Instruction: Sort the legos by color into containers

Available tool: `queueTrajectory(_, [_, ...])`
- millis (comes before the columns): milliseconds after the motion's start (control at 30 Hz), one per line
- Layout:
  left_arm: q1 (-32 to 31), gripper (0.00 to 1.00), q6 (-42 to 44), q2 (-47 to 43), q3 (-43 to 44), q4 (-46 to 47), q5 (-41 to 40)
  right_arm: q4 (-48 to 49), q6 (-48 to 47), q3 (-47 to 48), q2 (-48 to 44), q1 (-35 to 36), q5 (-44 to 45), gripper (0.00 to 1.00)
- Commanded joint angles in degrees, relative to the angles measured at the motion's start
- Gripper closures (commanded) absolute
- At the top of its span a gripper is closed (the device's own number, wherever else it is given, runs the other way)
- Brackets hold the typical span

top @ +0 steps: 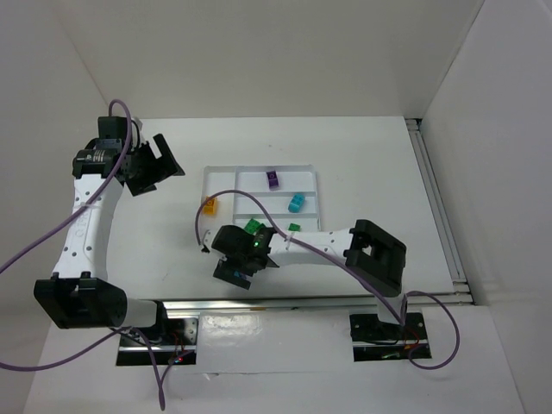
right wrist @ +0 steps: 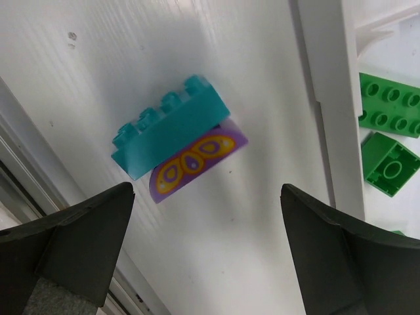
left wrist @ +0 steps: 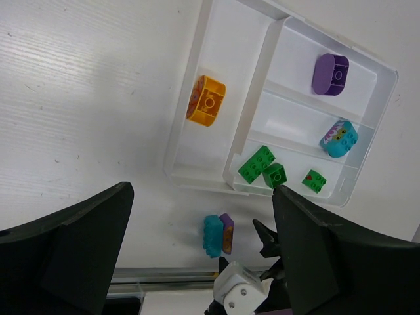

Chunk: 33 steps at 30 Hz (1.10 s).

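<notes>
A cyan brick [right wrist: 170, 128] stacked on a purple butterfly-print piece [right wrist: 197, 161] lies on the table outside the tray's near edge; the stack also shows in the left wrist view [left wrist: 218, 233]. My right gripper [right wrist: 207, 190] is open and hovers just above this stack, touching nothing. The tray [top: 259, 166] holds an orange brick [left wrist: 206, 100] in the tall narrow section, a purple brick [left wrist: 330, 74], a cyan brick [left wrist: 339, 138], and three green bricks [left wrist: 256, 163] in the nearest section. My left gripper [top: 159, 164] is open and empty, raised left of the tray.
The tray's near wall [right wrist: 328, 98] runs just right of the stack, with green bricks [right wrist: 390, 105] behind it. The table's metal front rail [left wrist: 164, 274] lies close below the stack. White walls enclose the table.
</notes>
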Motion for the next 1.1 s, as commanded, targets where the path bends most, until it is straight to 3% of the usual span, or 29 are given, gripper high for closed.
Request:
queueTrajectory(0, [0.34,0.02,1.59,-0.02,-0.30,1.48,-0.08,1.34,-0.28,2.41,1.59,0.44,-1.59,0.00])
queueTrajectory(133, [0.34,0.02,1.59,-0.54,-0.83,1.48,-0.08,1.35,3.24,3.82,2.12,0.44,-2.82,0.00])
queueTrajectory(267, [0.34,0.02,1.59,-0.54,-1.97,2.01,-0.08,3.37,6.05,3.65,1.60,-0.17,-5.98,0.08])
queueTrajectory(533, [0.34,0.02,1.59,-0.54,-2.50,2.53,0.53,3.37,6.76,4.69,3.87,-1.22,-3.70,0.08])
queueTrajectory(667, [0.34,0.02,2.12,-0.54,-2.50,2.53,1.06,1.44,8.51,7.42,5.55,-3.94,-8.96,0.05])
queueTrajectory(833, [0.34,0.03,2.12,-0.54,-3.11,2.53,1.58,-3.37,17.37,12.94,6.68,-5.88,-11.78,0.03])
queueTrajectory(1067, [0.34,0.03,2.12,-0.54,-3.64,3.06,1.59,-6.47,22.93,15.42,7.92,-5.88,-12.75,0.03])
